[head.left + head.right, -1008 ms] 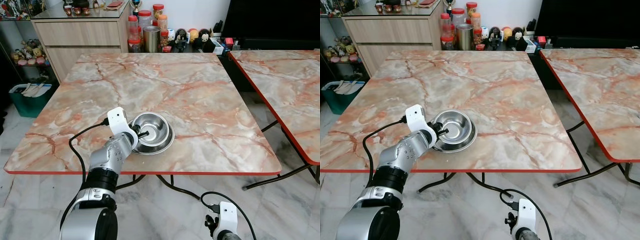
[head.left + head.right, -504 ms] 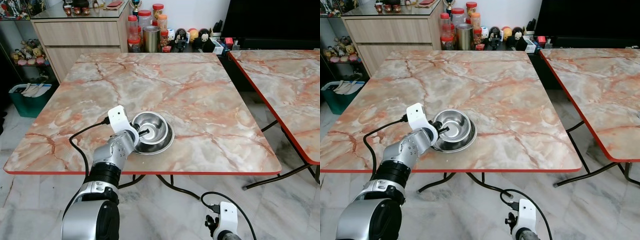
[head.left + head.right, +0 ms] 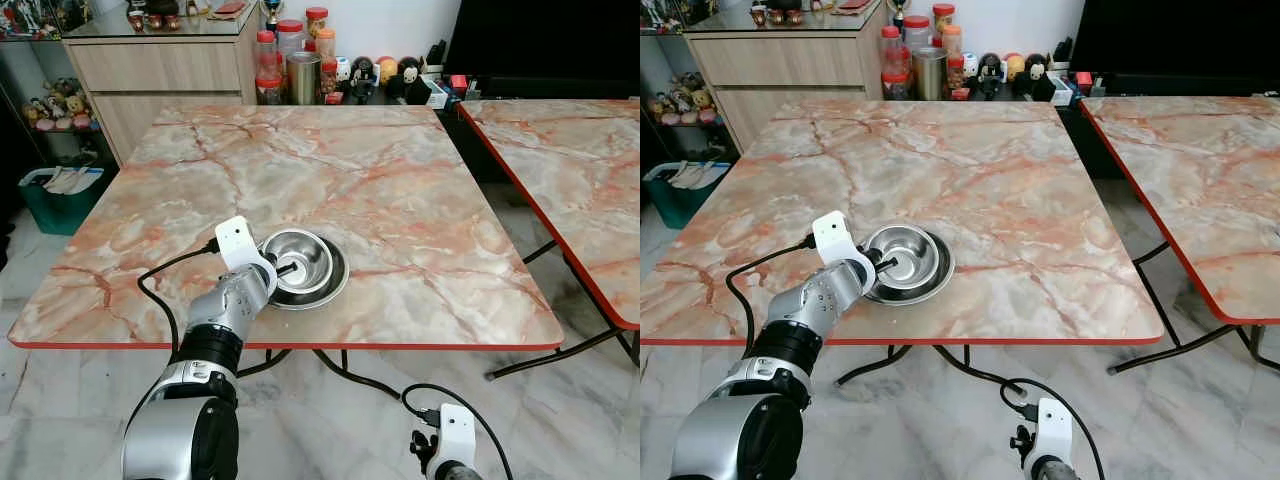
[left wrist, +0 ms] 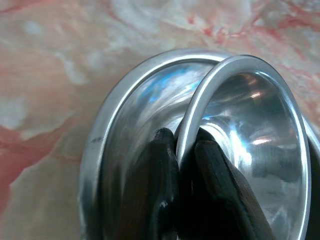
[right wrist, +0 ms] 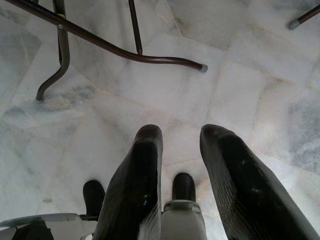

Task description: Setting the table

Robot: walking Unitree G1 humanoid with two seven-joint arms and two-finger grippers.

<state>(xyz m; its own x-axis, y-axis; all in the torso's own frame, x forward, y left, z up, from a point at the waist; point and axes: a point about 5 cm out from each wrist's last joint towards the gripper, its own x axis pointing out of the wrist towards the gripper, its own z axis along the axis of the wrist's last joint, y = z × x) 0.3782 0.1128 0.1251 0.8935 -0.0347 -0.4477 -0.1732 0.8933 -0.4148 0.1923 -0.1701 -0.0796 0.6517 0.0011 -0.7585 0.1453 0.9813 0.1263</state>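
Near the marble-patterned surface (image 3: 400, 200) front edge, left hand (image 4: 186, 150) pinching the thin rim of a shiny steel bowl (image 4: 260, 130) nested in a wider bowl (image 4: 115, 130), wrist view showing the grip, right hand (image 5: 182, 165) released above tiled floor (image 5: 240, 65).

Pink-veined marble table (image 3: 400, 190), red edge; two nested steel bowls (image 3: 312, 278) near its front edge.
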